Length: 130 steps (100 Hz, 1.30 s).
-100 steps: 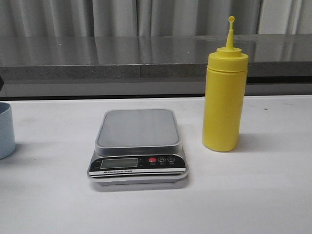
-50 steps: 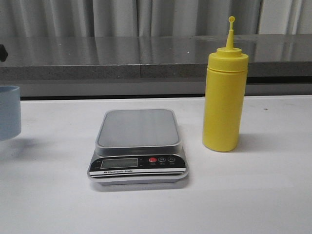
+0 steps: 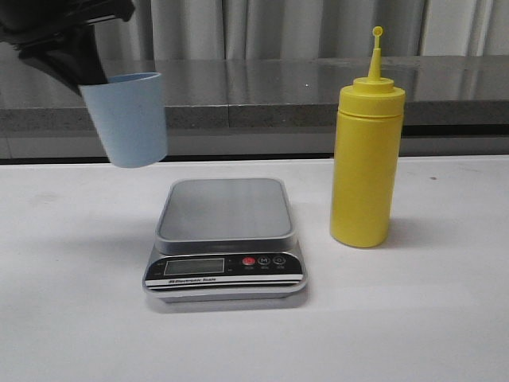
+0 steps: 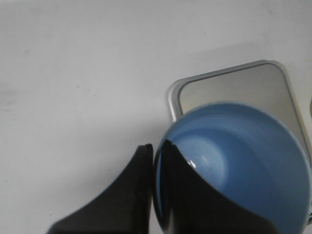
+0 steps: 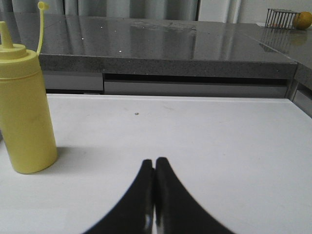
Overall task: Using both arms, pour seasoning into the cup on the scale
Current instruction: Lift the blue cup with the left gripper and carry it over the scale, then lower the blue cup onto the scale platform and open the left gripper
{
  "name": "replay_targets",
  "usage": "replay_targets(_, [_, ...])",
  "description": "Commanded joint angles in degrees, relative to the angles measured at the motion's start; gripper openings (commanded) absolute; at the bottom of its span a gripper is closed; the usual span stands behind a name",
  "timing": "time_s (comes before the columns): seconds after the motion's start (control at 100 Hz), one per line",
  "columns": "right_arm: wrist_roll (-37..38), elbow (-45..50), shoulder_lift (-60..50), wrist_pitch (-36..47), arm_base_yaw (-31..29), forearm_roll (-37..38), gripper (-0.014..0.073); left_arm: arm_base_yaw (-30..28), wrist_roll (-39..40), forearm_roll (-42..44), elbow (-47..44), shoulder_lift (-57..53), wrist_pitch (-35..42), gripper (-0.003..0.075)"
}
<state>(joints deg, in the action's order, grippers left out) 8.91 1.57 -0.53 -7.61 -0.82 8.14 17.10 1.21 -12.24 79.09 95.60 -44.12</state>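
Note:
My left gripper [image 3: 87, 72] is shut on the rim of the pale blue cup [image 3: 127, 119] and holds it in the air, up and to the left of the scale [image 3: 227, 239]. In the left wrist view one finger is inside the cup [image 4: 239, 165] and one outside, with the scale's platform [image 4: 234, 90] below. The yellow seasoning bottle [image 3: 366, 155] stands upright right of the scale, cap off its nozzle. My right gripper [image 5: 154, 163] is shut and empty over the bare table, right of the bottle [image 5: 24, 112]; it does not show in the front view.
A dark grey counter ledge [image 3: 254, 95] runs along the back of the white table [image 3: 413, 318]. A yellow fruit beside a small wire rack [image 5: 302, 19] sits on the ledge at the far right.
The cup has risen from the table at the far left and moved right, toward the scale, held by my left gripper. The bottle and the scale have not moved.

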Motion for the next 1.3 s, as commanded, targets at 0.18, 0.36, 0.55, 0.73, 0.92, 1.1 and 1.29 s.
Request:
replay_targets(0.18, [-0.48, 0.04, -0.73, 4.76, -0.31, 0.16, -0.0120, 6.08, -0.26, -0.98, 3.01, 0.56, 7.04, -0.0018])
replay_targets(0.36, [-0.48, 0.04, -0.73, 4.76, -0.31, 0.16, -0.0120, 8.88, -0.26, -0.75, 6.93, 4.99, 5.93, -0.0018])
replay_targets(0.55, [-0.48, 0.04, -0.73, 4.76, -0.31, 0.16, -0.0120, 9.79, -0.26, -0.49, 9.25, 8.24, 5.92, -0.0018])
replay_targets(0.73, [-0.48, 0.04, -0.73, 4.76, -0.31, 0.16, -0.0120, 9.79, -0.49, 0.76, 9.47, 9.62, 5.66, -0.0018])
replay_targets(0.92, [-0.48, 0.04, -0.73, 4.76, -0.31, 0.16, -0.0120, 10.17, -0.73, 0.74, 9.47, 9.62, 5.58, -0.0018])
replay_targets(1.1, [-0.48, 0.04, -0.73, 4.76, -0.31, 0.16, -0.0120, 11.33, -2.07, 0.88, 9.47, 10.33, 5.58, -0.0018])
replay_targets(1.29, [-0.48, 0.04, -0.73, 4.76, -0.31, 0.16, -0.0120, 11.54, -2.07, 0.88, 9.47, 11.54, 5.13, -0.0018])
